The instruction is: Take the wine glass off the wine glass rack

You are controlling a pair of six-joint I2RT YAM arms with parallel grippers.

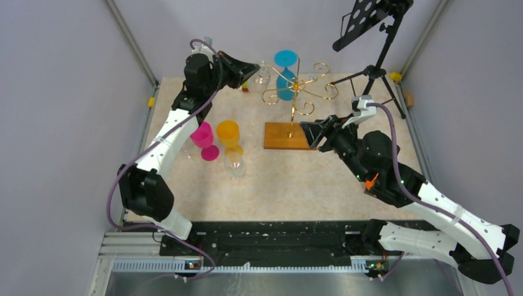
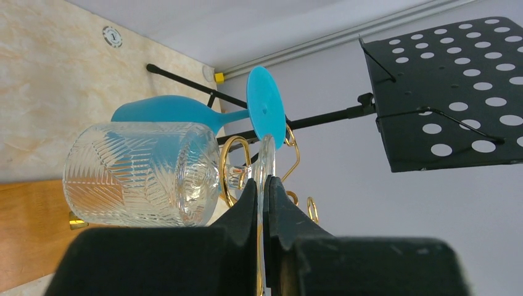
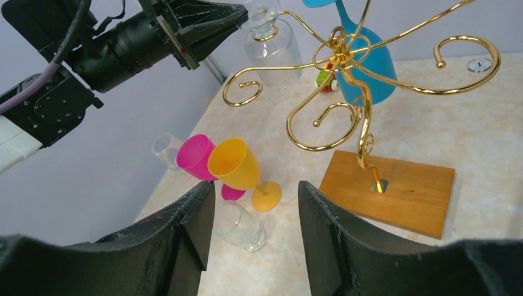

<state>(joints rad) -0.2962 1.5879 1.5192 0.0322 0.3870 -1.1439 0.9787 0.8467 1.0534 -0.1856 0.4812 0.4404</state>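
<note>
My left claw (image 2: pixel 263 185) is clenching the foot of the one clear wine glass (image 2: pixel 142 172) hanging on the wine glass rack (image 3: pixel 345 68), beside one blue glass (image 2: pixel 179 111). My right claw (image 3: pixel 256 188) is gaping, holding nothing. Four glasses are sitting on the table (image 1: pixel 321 179): pink (image 3: pixel 196 157), orange (image 3: pixel 237 163), two clear (image 3: pixel 240 225). The round sticker (image 2: pixel 112 36) is showing print too small to read.

Grey walls (image 1: pixel 55 92) enclose a beige marbled tabletop (image 1: pixel 308 185). A black tripod stand (image 1: pixel 372 71) occupies its far right corner.
</note>
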